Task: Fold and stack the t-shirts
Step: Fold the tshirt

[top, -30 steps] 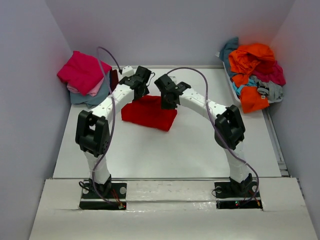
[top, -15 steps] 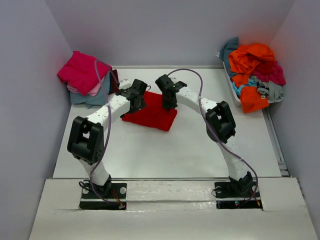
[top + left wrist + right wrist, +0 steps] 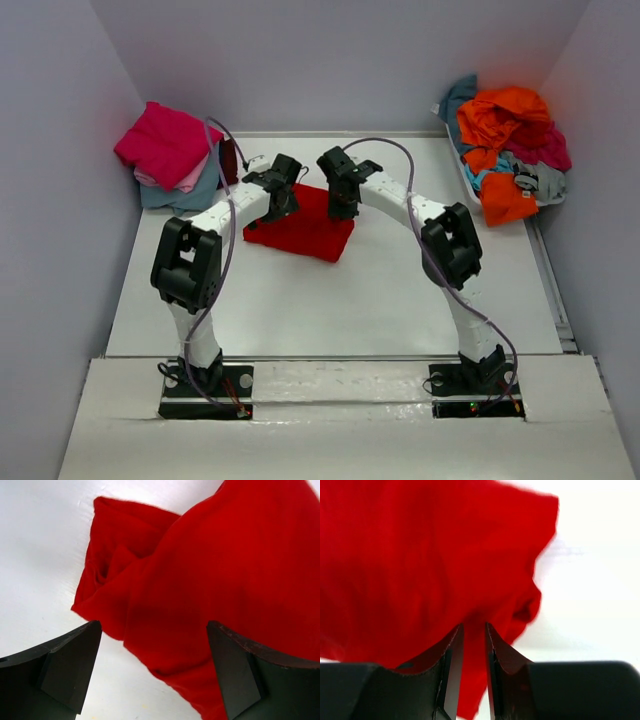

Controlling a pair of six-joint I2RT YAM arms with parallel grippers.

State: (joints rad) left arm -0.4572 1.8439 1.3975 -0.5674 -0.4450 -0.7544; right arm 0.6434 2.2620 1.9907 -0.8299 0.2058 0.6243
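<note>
A bright red t-shirt [image 3: 300, 228] lies folded on the white table, mid-back. My left gripper [image 3: 284, 203] is at its far left edge; in the left wrist view it [image 3: 155, 670] is wide open, its fingers [image 3: 70, 665] either side of the shirt's folded corner [image 3: 200, 590]. My right gripper [image 3: 343, 206] is at the shirt's far right edge; in the right wrist view it [image 3: 474, 635] is nearly closed, with the red cloth [image 3: 420, 570] beneath its jaws.
A stack of folded shirts stands at the back left: magenta [image 3: 165, 140] on top, then pale pink and grey-blue. A white tray [image 3: 466, 178] at the back right holds a loose pile of orange [image 3: 505, 115], teal, magenta and grey shirts.
The left arm swung out to the left and came back to the shirt's far left edge. The right gripper shifted slightly to the right. The red shirt stayed in place.
</note>
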